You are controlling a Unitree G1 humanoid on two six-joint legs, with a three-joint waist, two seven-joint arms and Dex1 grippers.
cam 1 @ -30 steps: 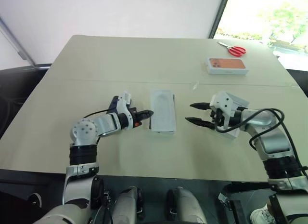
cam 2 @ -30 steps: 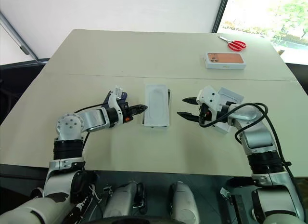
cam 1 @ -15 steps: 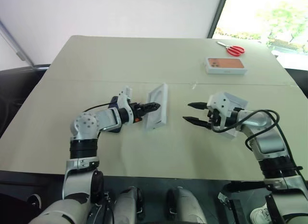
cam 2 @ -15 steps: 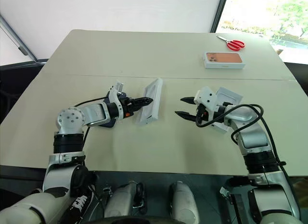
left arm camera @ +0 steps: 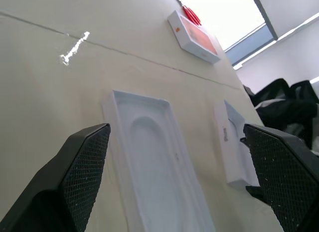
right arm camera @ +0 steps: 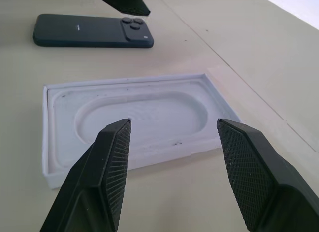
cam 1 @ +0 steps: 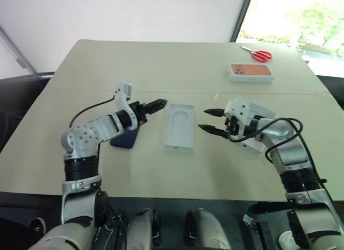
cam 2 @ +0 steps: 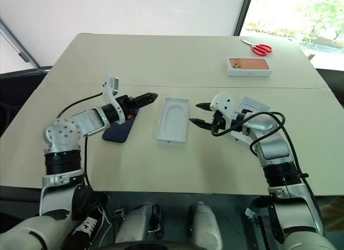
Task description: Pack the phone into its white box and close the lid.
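right eye view: phone [cam 2: 119,128] flat on surface [cam 2: 161,62], long axis front-to-back, just below spread-wide left hand [cam 2: 144,99]; right hand [cam 2: 199,113] half-spread, empty.

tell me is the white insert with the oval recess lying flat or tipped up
Flat. The white insert lies on the table with its oval recess facing up, all its edges down, between the two open grippers.

Daylight entered from the window [cam 1: 293,19] at the far right, which was blown out to near white. The worktop [cam 1: 161,67] was evenly and brightly lit, with only soft, faint shadows. In the left wrist view a small patch of glare marked the seam, and the near fingers [left arm camera: 75,182] were sharp.
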